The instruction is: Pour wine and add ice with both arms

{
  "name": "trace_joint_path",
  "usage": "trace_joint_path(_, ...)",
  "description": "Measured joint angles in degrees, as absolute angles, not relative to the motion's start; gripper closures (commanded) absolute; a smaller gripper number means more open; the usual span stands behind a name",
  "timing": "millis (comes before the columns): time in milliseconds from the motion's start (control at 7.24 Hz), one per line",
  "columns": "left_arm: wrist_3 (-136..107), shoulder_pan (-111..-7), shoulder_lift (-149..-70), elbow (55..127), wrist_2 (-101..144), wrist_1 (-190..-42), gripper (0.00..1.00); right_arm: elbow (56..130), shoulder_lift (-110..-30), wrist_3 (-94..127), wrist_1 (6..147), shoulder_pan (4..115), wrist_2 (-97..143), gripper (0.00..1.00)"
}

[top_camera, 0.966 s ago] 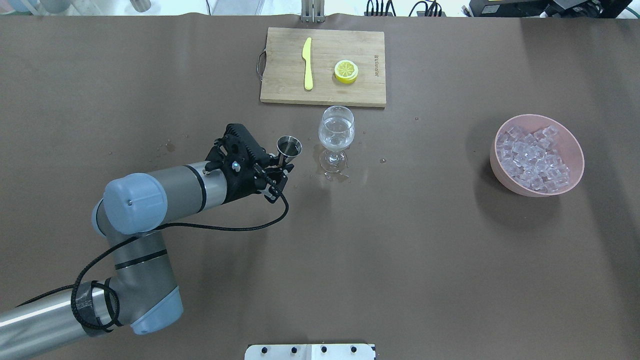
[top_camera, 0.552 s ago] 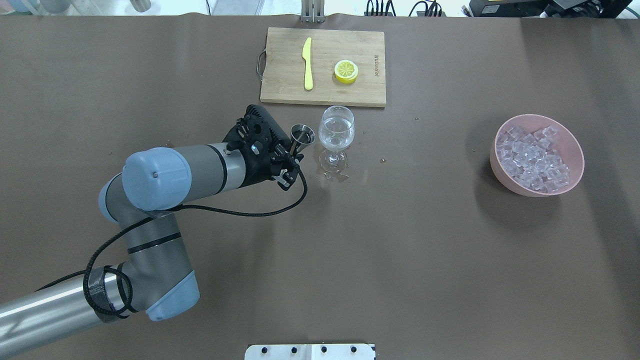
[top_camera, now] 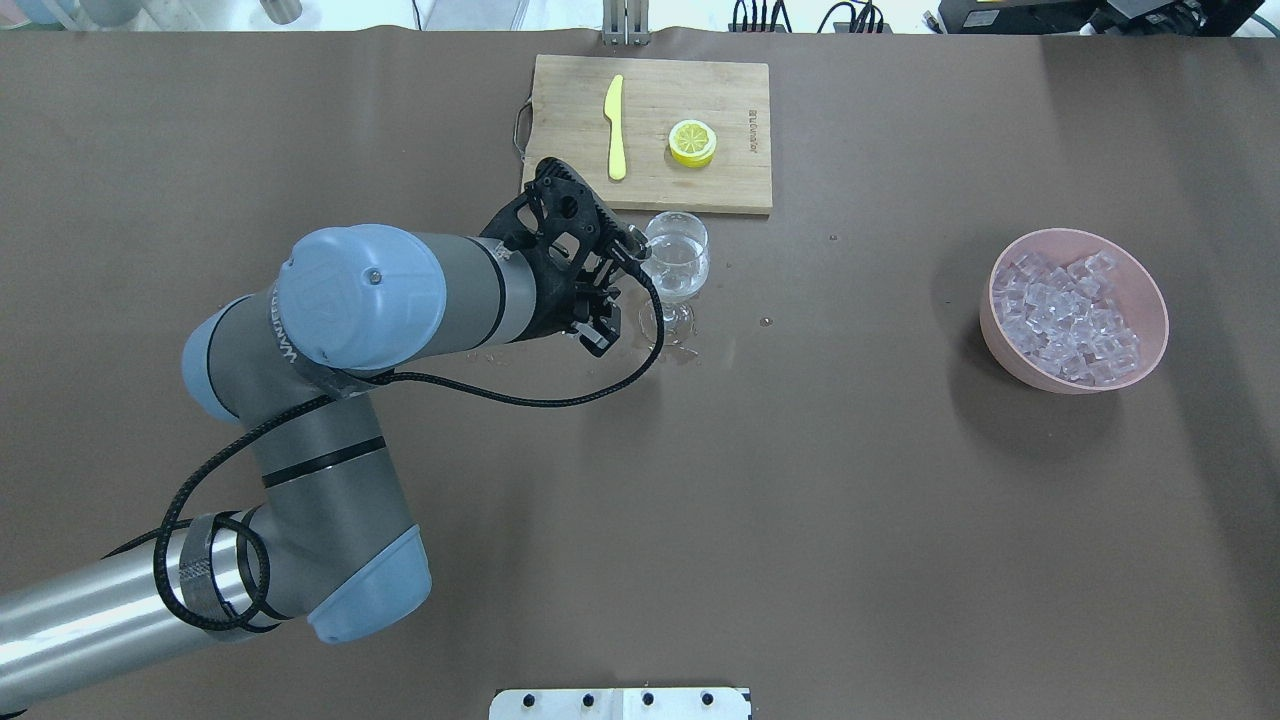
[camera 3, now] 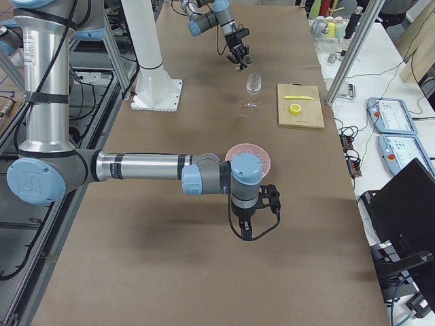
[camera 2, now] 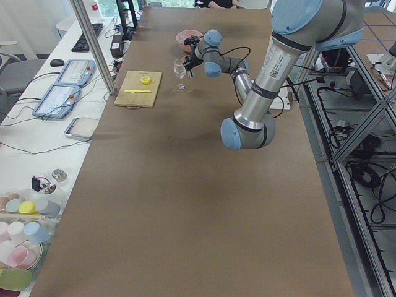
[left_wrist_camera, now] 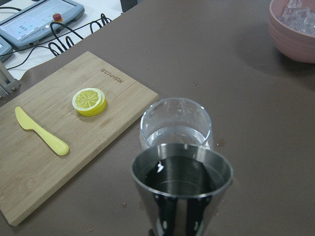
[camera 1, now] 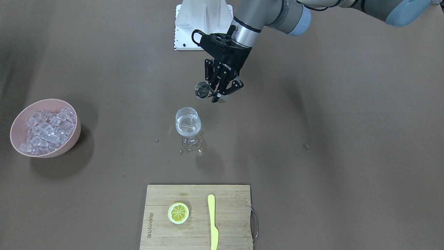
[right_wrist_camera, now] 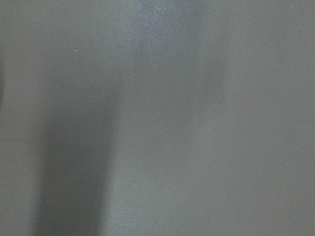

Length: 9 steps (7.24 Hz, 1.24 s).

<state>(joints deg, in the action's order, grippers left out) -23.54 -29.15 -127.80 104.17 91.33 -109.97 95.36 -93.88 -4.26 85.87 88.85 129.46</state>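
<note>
My left gripper (camera 1: pixel 219 93) is shut on a steel jigger (camera 1: pixel 203 89) and holds it tilted towards the glass in the air, close beside the rim of the wine glass (camera 1: pixel 188 125). In the left wrist view the jigger (left_wrist_camera: pixel 182 182) fills the foreground, with the glass (left_wrist_camera: pixel 175 123) just beyond it. The glass holds clear wine. In the overhead view the gripper (top_camera: pixel 610 275) hides most of the jigger. The ice (top_camera: pixel 1065 315) lies heaped in a pink bowl (top_camera: pixel 1150 340) at the right. My right gripper (camera 3: pixel 270 198) shows only in the exterior right view, near the bowl; it is open.
A wooden cutting board (top_camera: pixel 570 150) with a lemon slice (top_camera: pixel 692 142) and a yellow knife (top_camera: pixel 615 128) lies just beyond the glass. Water drops (top_camera: pixel 680 350) lie around the glass foot. A white stand base (camera 1: pixel 203 24) sits at the robot's side.
My left arm has carried the jigger away from the robot and to the right, and a little up, closer to the glass rim. The glass and bowl have not moved.
</note>
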Motion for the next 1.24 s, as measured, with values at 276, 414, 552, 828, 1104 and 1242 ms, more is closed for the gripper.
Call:
trace_joint_path(276,-23.05,-29.18,-129.96,104.46,91.24,-102.92,1.00,95.34,-93.87,-4.22,85.87,88.86,129.46,0.00)
trace_joint_path(414,-22.25,-29.18,-130.92,104.46,91.19,-100.19,1.00,95.34,-93.87,-4.22,85.87,88.86,129.46,0.00)
trace_joint_path(552,-21.80,-29.18,-131.59,104.37,91.16,-98.39,1.00,95.34,-93.87,-4.22,85.87,88.86,129.46,0.00)
trace_joint_path(828,-21.57,-29.18,-132.53,103.91,91.14,-96.36,1.00,95.36,-93.87,-4.22,85.87,88.86,129.46,0.00)
trace_joint_path(1104,-21.54,-29.18,-133.75,102.52,91.14,-95.79,1.00,95.31,-93.87,-4.22,85.90,88.86,129.46,0.00)
trace_joint_path(1242,-21.53,-29.18,-134.42,101.69,91.14,-95.74,1.00,95.29,-93.87,-4.22,85.89,88.86,129.46,0.00)
